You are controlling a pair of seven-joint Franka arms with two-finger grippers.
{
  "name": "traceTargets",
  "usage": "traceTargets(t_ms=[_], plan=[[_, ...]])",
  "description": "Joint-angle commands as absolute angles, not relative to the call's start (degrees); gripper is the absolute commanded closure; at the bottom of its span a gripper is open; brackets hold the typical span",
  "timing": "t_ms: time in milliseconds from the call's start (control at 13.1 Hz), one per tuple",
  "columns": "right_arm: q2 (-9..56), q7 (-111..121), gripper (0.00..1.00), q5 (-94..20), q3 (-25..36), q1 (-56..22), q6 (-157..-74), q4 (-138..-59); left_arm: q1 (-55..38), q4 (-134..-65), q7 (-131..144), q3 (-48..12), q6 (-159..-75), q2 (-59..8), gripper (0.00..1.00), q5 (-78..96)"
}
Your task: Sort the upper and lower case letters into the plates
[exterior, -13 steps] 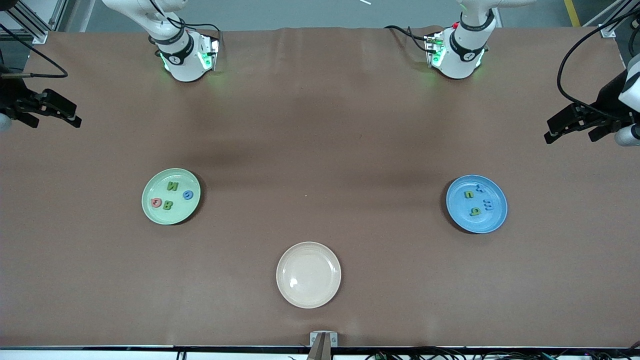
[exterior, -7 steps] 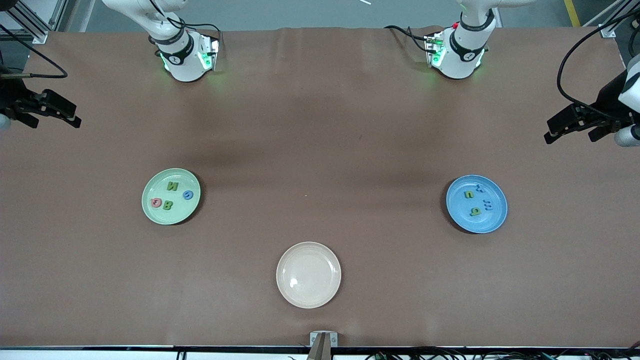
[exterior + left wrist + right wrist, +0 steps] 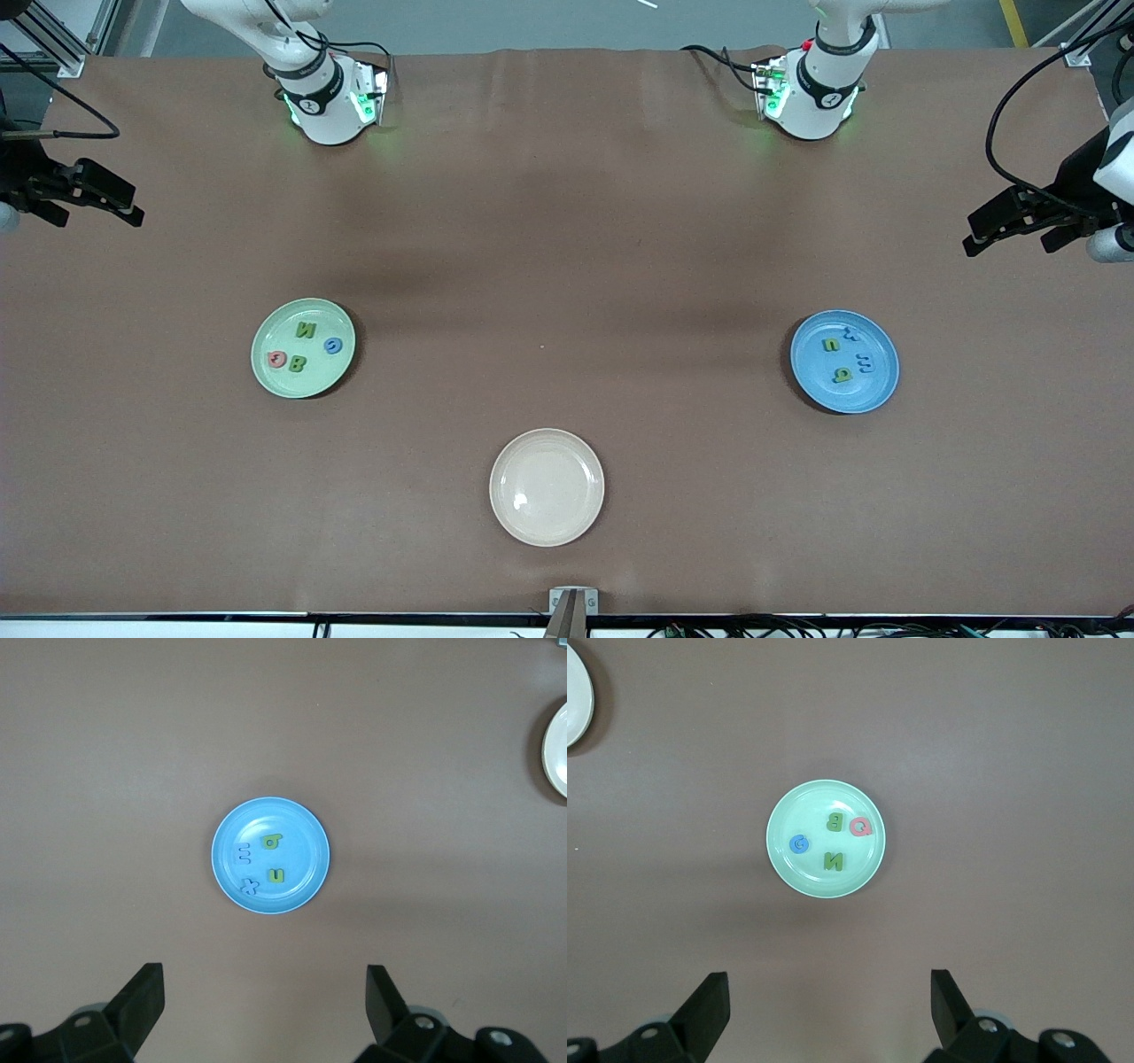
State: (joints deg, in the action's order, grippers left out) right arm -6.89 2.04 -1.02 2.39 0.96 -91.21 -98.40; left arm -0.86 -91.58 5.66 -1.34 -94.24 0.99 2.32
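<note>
You are looking at wide bare table (image 3: 567, 266) between the green plate (image 3: 266, 377), blue plate (image 3: 873, 390) and cream plate (image 3: 547, 523); only those three are standing in a gripper's way.

A robotics lab's test bench is showing here: two white robot arm bases (image 3: 328, 97) are glowing green along one edge of a wide table (image 3: 567, 248) that is wearing a plain brown cover. Black cables (image 3: 1019, 106) are trailing over the table's ends, aluminium framing (image 3: 53, 44) is standing at its corners, and more wiring is running along the edge nearest the front camera, beside a small metal bracket (image 3: 572, 602).
</note>
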Motion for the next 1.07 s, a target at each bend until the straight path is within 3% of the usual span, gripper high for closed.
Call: traceTargets(t_ms=[0,992], plan=[[-6.5,1.85,0.0,-1.23,2.02,1.49,-90.62,-97.65,-1.14,-90.79,5.89,-1.32,-93.87,0.7,0.0,2.64],[-6.5,2.28,0.0,-0.79,1.93,1.58,-90.53,-97.82,-0.97,-90.79,5.89,-1.67,-93.87,0.7,0.0,2.72]])
